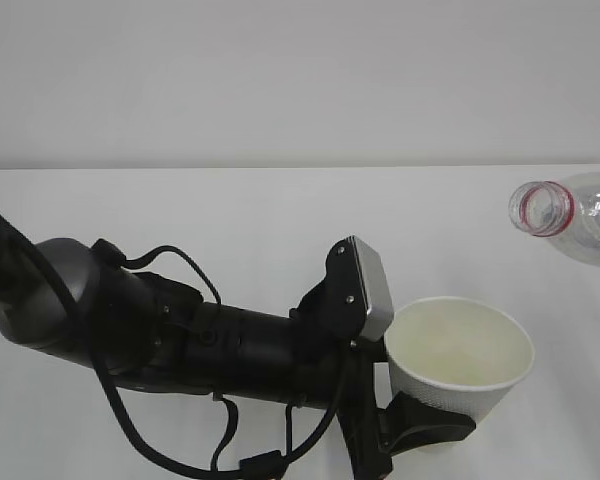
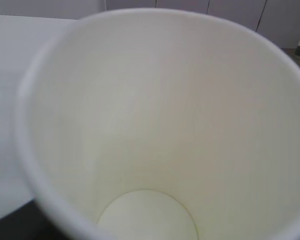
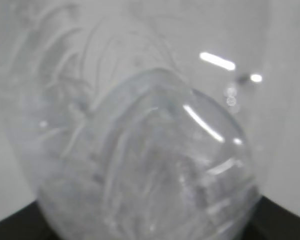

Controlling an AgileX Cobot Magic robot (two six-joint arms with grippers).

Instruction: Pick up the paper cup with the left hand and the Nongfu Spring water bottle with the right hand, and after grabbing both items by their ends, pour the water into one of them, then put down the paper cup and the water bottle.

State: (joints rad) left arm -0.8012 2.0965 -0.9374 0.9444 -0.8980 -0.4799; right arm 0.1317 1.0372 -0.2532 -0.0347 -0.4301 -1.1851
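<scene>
The paper cup (image 1: 460, 350) hangs upright at the lower right, held low on its side by my left gripper (image 1: 432, 425), which is shut on it; one black finger (image 1: 420, 428) wraps its base. The left wrist view looks straight into the paper cup (image 2: 155, 125), cream inside with a bare bottom. Up and to the right, the Nongfu Spring water bottle (image 1: 580, 215) is tilted in the air, uncapped, its red-ringed mouth pointing left above the cup. The bottle (image 3: 140, 150) fills the right wrist view, with my right gripper (image 3: 149, 232) shut on it. No water can be made out.
My left arm (image 1: 210, 340), black with looping cables and a grey wrist plate (image 1: 372, 290), lies across the lower left. The white table (image 1: 230, 220) runs back to a pale wall.
</scene>
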